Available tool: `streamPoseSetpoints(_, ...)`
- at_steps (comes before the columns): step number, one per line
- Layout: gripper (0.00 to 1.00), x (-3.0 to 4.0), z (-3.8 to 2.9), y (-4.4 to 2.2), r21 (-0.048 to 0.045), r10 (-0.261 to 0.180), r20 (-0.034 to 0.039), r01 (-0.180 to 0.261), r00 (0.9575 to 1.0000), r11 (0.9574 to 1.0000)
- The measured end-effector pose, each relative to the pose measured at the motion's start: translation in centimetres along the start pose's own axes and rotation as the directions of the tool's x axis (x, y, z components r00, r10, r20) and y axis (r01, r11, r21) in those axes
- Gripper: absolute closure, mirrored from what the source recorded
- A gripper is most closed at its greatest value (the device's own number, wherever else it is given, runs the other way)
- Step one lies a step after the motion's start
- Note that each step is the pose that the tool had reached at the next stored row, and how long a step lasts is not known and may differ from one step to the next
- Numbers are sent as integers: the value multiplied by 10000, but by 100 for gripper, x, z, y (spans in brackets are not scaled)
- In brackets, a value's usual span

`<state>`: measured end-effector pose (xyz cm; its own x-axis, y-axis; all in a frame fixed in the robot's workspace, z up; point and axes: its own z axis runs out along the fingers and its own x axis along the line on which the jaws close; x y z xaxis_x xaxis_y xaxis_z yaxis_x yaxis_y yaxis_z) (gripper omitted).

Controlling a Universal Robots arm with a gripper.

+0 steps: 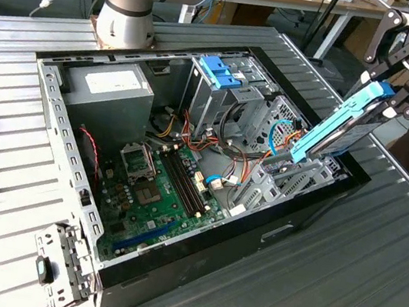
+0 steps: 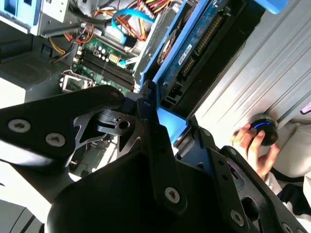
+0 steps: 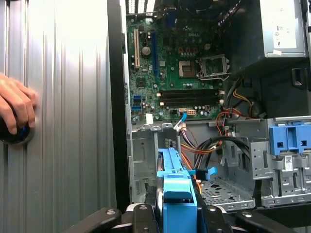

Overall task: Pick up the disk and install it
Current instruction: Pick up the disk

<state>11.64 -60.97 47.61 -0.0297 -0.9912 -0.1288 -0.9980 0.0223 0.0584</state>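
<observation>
The disk (image 1: 338, 129), a dark drive in a light-blue carrier, hangs steeply tilted over the open computer case (image 1: 311, 217), at that case's end on the exterior view's right. Its lower end reaches down to the grey drive bay (image 1: 288, 175) there. My gripper (image 1: 392, 98) is shut on the disk's upper end. In the second wrist view the black fingers (image 2: 148, 116) clamp the blue carrier edge of the disk (image 2: 192, 46). In the first wrist view the disk (image 3: 176, 187) points edge-on at the empty bay (image 3: 221, 191).
A tall metal drive cage (image 1: 221, 98) with a blue-handled carrier (image 1: 220, 71) stands mid-case. Motherboard (image 1: 160, 185), power supply (image 1: 110, 88) and loose cables (image 1: 214, 143) fill the case. A person's hand (image 3: 14, 104) rests on a round black device (image 2: 264, 130) on the ribbed table.
</observation>
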Motion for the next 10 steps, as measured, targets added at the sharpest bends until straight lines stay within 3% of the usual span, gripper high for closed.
streamPoseSetpoints(4, 63, -3, -5, -101, -1, -1, -1, 1, 10000, 10000)
streamPoseSetpoints(10, 63, -6, -10, -202, -1, 0, -1, 0, 10000, 10000)
